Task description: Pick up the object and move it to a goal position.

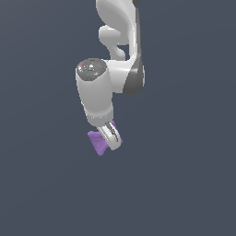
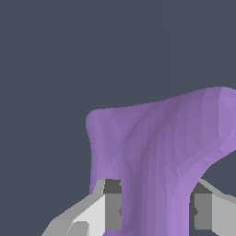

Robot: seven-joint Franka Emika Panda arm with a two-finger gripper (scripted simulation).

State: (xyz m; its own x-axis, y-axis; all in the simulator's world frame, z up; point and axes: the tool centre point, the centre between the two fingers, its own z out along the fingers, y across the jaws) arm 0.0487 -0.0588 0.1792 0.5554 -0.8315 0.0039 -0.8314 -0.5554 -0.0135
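The object [image 1: 97,142] is a small matte purple lump with pinched corners and concave sides. In the exterior view it sticks out from under the white arm, partly hidden by the gripper [image 1: 110,137]. The wrist view shows the object [image 2: 156,152] large and close, its narrow waist running down between the two fingers. One grey pad [image 2: 112,209] presses on one side of the waist and the other pad [image 2: 202,211] on the opposite side. The gripper [image 2: 156,212] is shut on the object.
A plain dark grey surface fills both views around the arm. The white arm links [image 1: 117,41] rise above the gripper toward the exterior view's upper edge.
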